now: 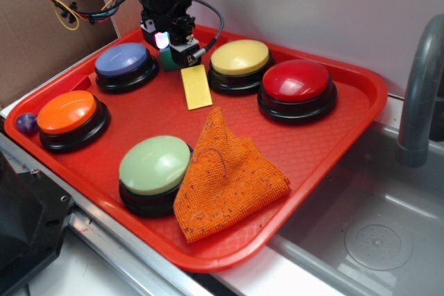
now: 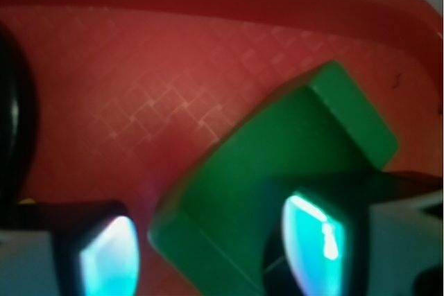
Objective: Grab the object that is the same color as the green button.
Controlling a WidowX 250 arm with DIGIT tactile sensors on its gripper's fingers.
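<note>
gripper (image 2: 215, 254) fingers straddle the green block (image 2: 277, 157), apparently not yet clamped.

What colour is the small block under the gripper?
Dark green. The block shows best in the wrist view, lying on the red tray.

A kitchen-style test bench: plastic sink (image 1: 374, 240), grey faucet (image 1: 420, 95), cardboard backdrop (image 1: 41, 39)

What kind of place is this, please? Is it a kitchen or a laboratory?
Probably a toy kitchen set up for robot tests: a sink basin with a grey faucet sits beside a red tray, cardboard forms the back wall, and loose wires hang above.
</note>
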